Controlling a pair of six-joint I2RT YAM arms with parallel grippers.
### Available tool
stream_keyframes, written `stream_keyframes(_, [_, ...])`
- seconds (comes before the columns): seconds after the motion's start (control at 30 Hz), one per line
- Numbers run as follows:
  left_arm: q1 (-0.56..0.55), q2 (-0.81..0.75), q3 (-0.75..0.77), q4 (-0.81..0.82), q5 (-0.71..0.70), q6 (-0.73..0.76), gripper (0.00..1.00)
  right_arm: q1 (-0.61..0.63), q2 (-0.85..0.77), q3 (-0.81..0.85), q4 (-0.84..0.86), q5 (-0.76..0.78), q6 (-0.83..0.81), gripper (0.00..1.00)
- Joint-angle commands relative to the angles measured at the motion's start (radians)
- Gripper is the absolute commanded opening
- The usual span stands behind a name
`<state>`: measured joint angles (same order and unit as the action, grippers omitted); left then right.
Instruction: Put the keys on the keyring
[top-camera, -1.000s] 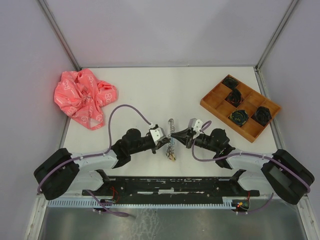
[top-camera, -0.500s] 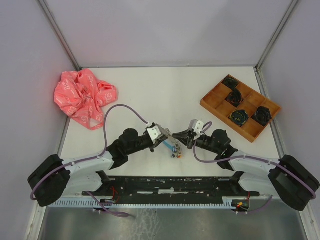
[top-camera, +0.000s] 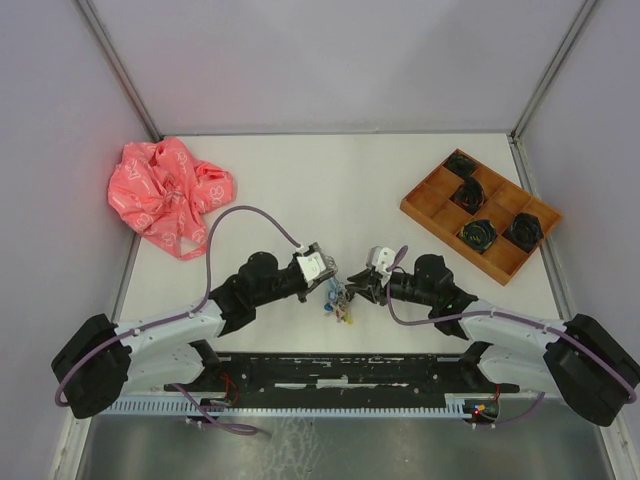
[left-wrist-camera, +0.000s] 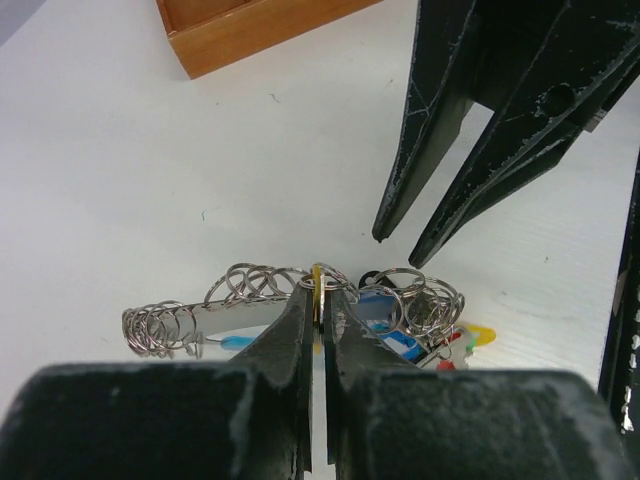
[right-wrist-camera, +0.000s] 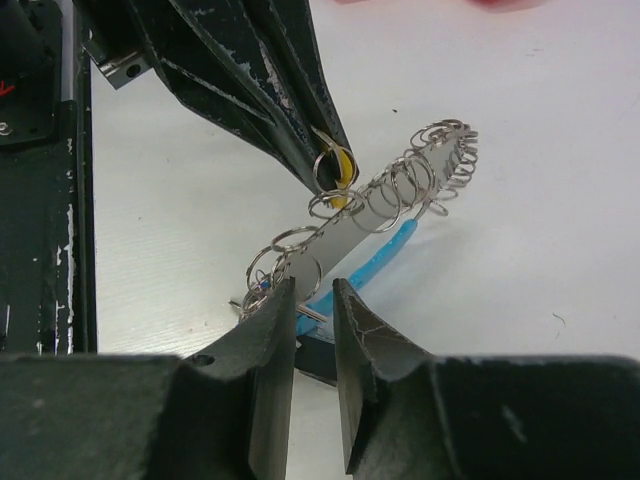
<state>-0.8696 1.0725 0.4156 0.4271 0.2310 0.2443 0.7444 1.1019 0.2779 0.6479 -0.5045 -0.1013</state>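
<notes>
Overhead, a white table (top-camera: 330, 180) sits between pale grey walls. A crumpled pink bag (top-camera: 168, 193) lies at 10 o'clock and a wooden tray (top-camera: 432, 197) of dark parts at 2 o'clock.

Both arms lie low and stretched inward, one from 7 o'clock and one from 5 o'clock. Their wrists almost meet near the table's 6 o'clock edge.

The left gripper (left-wrist-camera: 317, 300) is clenched on a yellow key (right-wrist-camera: 342, 172), seen edge-on as a thin brass line between its tips. The keyring (left-wrist-camera: 250, 288), a string of wire rings along a flat metal strip, hangs in the air right at those tips and runs off toward 9 o'clock in the left wrist view.

The right gripper (right-wrist-camera: 312, 300) comes in from 1 o'clock in that view, its tips just above the rings. Its jaws are narrowly parted. The strip's near end and a blue key (right-wrist-camera: 375, 262) reach the gap, but whether it grips them cannot be told. The other keys (top-camera: 340, 303) cluster just below both grippers, toward 6 o'clock.
</notes>
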Motion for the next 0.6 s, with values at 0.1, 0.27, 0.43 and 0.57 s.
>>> stream_keyframes(0.1, [0.005, -0.031, 0.064, 0.002, 0.109, 0.095, 0.03, 0.002, -0.044, 0.119, -0.165, -0.053, -0.133, 0.37])
stream_keyframes(0.27, [0.005, -0.05, 0.065, -0.06, 0.152, 0.156, 0.03, -0.009, -0.058, 0.205, -0.354, -0.092, -0.284, 0.42])
stream_keyframes(0.43, [0.004, -0.068, 0.059, -0.082, 0.201, 0.197, 0.03, -0.031, -0.031, 0.293, -0.527, -0.246, -0.466, 0.44])
stream_keyframes(0.57, [0.004, -0.065, 0.065, -0.096, 0.227, 0.213, 0.03, -0.033, 0.03, 0.369, -0.659, -0.327, -0.601, 0.44])
